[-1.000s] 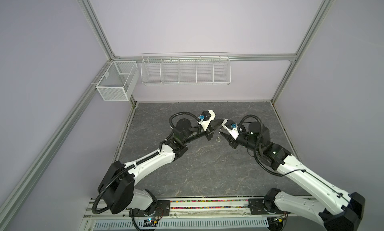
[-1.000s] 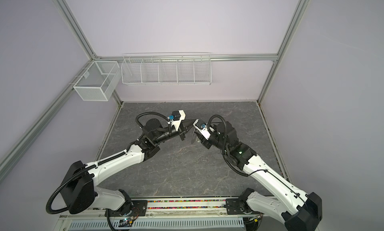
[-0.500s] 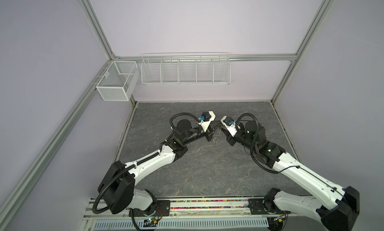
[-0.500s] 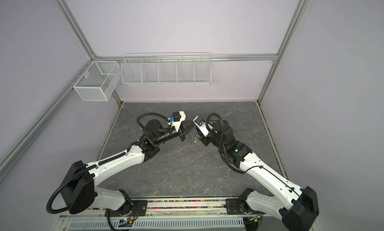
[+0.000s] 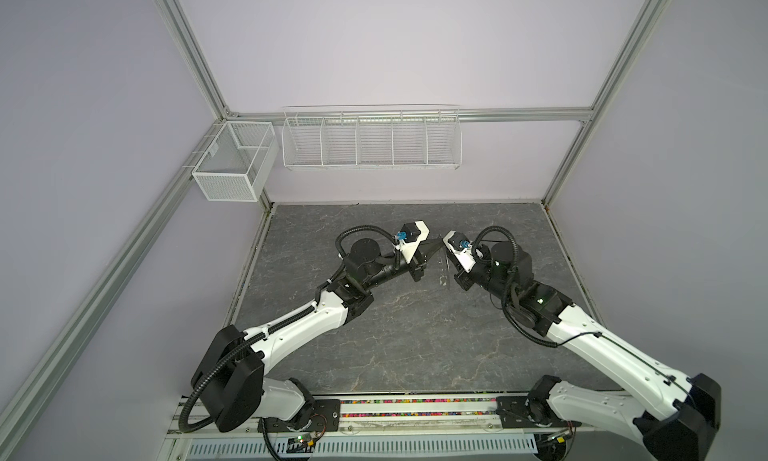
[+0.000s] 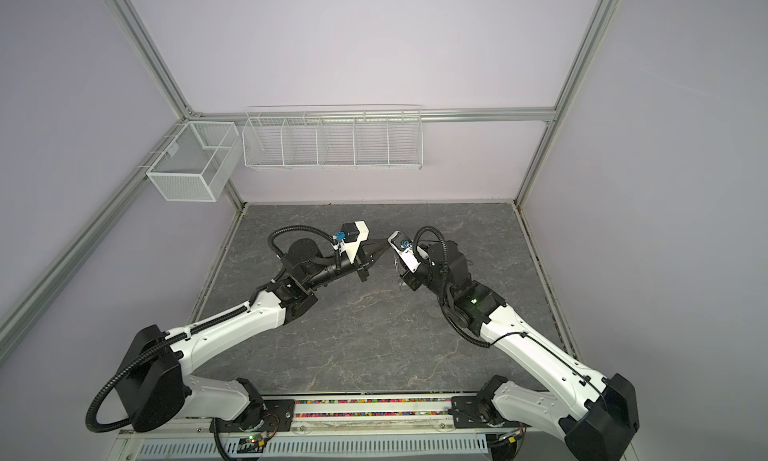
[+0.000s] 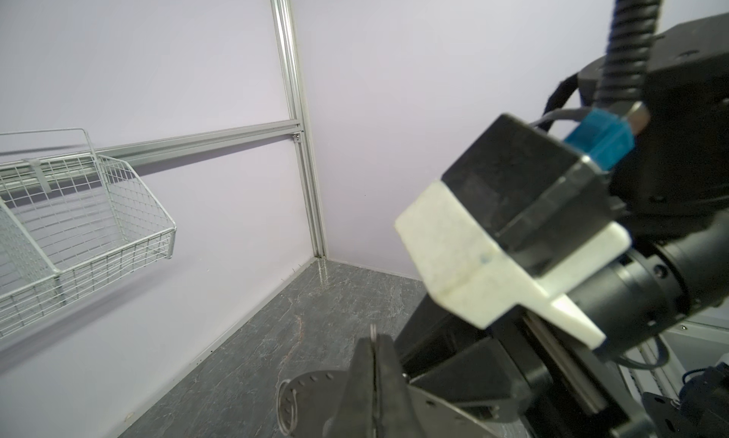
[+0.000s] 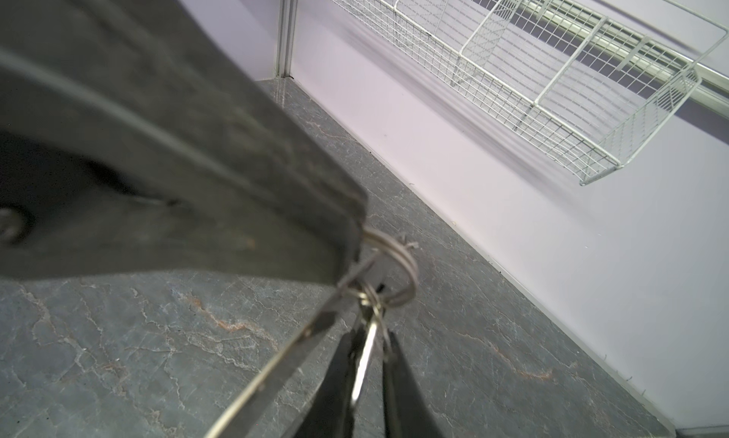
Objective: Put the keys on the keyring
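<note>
The keyring, a flat grey disc (image 7: 311,382) with rim holes, hangs in the air between both arms. Edge-on it shows as a thin line (image 5: 446,268) in a top view and as a rim (image 8: 272,373) in the right wrist view. My left gripper (image 7: 373,345) is shut on one of its wire loops (image 8: 398,264); a second loop (image 7: 286,406) dangles free. From the held loop hangs a thin silver piece (image 8: 365,361), between the fingers of my right gripper (image 8: 369,333). These stand narrowly open, with a slit still showing beside one finger (image 8: 398,384). The keys cannot be made out.
Grey marbled tabletop (image 5: 415,334) below. A long white wire shelf (image 5: 370,139) hangs on the back wall and a small mesh basket (image 5: 232,168) on the left wall. The right arm's wrist camera block (image 7: 513,250) sits very close to my left gripper (image 5: 439,242).
My right gripper has moved in closer to the left one and its jaws have narrowed around the hanging silver piece. The left arm keeps still, shut on the loop.
</note>
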Action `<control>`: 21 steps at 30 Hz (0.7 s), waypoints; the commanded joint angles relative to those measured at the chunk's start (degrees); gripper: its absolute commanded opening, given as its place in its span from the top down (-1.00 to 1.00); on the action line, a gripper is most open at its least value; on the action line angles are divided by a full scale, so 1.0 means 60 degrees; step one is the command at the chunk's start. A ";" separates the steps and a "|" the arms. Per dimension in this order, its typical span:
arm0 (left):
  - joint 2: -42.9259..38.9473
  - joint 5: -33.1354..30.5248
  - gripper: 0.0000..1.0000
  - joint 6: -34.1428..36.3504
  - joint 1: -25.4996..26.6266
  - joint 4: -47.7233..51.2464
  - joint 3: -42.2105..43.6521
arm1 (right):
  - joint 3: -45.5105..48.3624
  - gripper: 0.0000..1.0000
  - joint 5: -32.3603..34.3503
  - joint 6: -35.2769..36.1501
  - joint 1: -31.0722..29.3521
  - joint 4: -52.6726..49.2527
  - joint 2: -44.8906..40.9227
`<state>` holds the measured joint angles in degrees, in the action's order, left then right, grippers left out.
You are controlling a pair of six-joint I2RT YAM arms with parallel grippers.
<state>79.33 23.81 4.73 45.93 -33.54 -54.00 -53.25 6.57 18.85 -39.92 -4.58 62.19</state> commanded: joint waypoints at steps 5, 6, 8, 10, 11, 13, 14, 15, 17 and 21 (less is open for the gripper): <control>-0.0196 0.0023 1.00 0.0052 0.0049 -0.0122 0.0011 | -0.0045 0.73 0.0023 0.0328 -0.0074 -0.0132 -0.0288; -0.0186 0.0031 1.00 0.0033 0.0050 -0.0137 0.0003 | -0.0031 0.73 -0.0107 0.0383 -0.0065 -0.0082 -0.0277; -0.0171 0.0059 1.00 -0.0007 0.0050 -0.0163 0.0005 | -0.0013 0.71 -0.0314 0.0402 -0.0064 0.0097 -0.0251; -0.0162 0.0073 1.00 -0.0036 0.0050 -0.0200 0.0016 | -0.0001 0.64 -0.0500 0.0428 -0.0074 0.0238 -0.0223; -0.0144 0.0091 1.00 -0.0071 0.0048 -0.0245 0.0015 | 0.0001 0.56 -0.0498 0.0419 -0.0071 0.0299 -0.0180; -0.0134 0.0122 1.00 -0.0130 0.0048 -0.0331 0.0046 | -0.0026 0.47 -0.0481 0.0432 -0.0069 0.0371 -0.0085; -0.0125 0.0144 1.00 -0.0165 0.0050 -0.0382 0.0062 | -0.0030 0.45 -0.0468 0.0424 -0.0076 0.0434 -0.0029; -0.0119 0.0136 1.00 -0.0213 0.0042 -0.0426 0.0063 | -0.0030 0.45 -0.0463 0.0412 -0.0072 0.0489 0.0002; -0.0103 0.0147 1.00 -0.0231 0.0042 -0.0467 0.0078 | -0.0045 0.45 -0.0458 0.0408 -0.0070 0.0593 0.0078; -0.0126 0.0098 1.00 -0.0279 0.0050 -0.0527 0.0107 | -0.0045 0.45 -0.0535 0.0417 -0.0071 0.0746 0.0123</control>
<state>79.29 24.01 4.25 45.93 -33.36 -53.98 -53.25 4.62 21.04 -39.92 -2.63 62.72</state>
